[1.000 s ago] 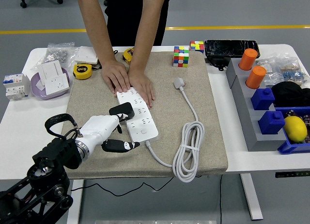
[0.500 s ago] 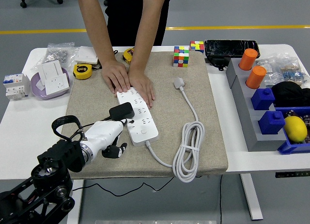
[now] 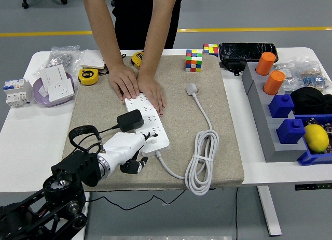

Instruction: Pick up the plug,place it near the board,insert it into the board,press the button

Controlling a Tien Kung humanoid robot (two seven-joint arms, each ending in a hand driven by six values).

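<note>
A white power strip (image 3: 157,127) lies on the beige mat (image 3: 98,102). A black plug (image 3: 129,120) stands on its left side, with its black cord running left behind my left wrist. My left hand (image 3: 139,154) is at the strip's near end. Most of its fingers are curled under, and one fingertip (image 3: 150,139) reaches onto the strip beside the switch end. It holds nothing. A person's two hands (image 3: 152,92) press flat on the strip's far end. My right arm is out of sight.
The strip's white cable lies coiled (image 3: 201,165) at the mat's front right, ending in a white plug (image 3: 192,88). Two puzzle cubes (image 3: 194,60) are at the back. A grey rack (image 3: 259,102) with orange and blue pieces is on the right. Tape measures (image 3: 88,76) and a purple bowl (image 3: 37,89) are on the left.
My left hand has moved away from the black plug, which still stands on the strip. The hand has moved right to the strip's near end, its fingers curling under.
</note>
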